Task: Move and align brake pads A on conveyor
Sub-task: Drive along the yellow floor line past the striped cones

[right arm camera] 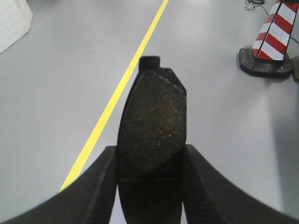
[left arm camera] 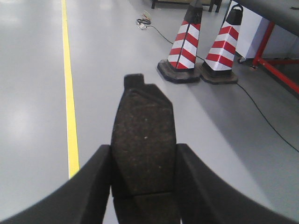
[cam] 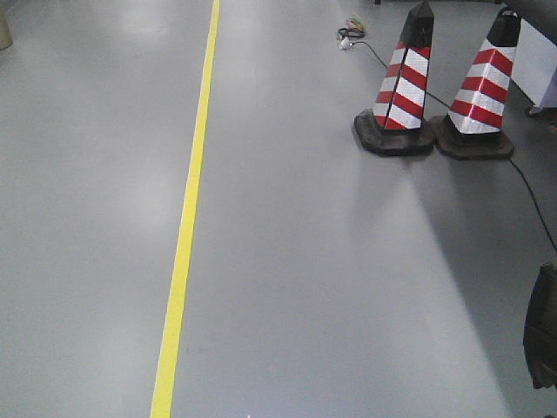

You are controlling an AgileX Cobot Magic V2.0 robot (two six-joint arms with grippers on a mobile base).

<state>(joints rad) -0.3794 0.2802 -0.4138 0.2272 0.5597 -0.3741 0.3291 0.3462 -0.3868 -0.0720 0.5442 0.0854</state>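
My left gripper (left arm camera: 144,161) is shut on a dark-grey brake pad (left arm camera: 144,135) that sticks out forward, its end tab at the top, groove near the jaws. My right gripper (right arm camera: 150,161) is shut on another dark-grey brake pad (right arm camera: 153,126), held the same way. Both pads hang above a grey floor. The conveyor belt is not in view in any frame. The front view shows only part of my right gripper with its pad, at the right edge.
A yellow floor line (cam: 187,218) runs ahead, also in the left wrist view (left arm camera: 69,93) and the right wrist view (right arm camera: 117,93). Two red-and-white cones (cam: 405,83) (cam: 483,87) stand at the right with a black cable (cam: 522,183). A red-framed table (left arm camera: 275,42) is far right.
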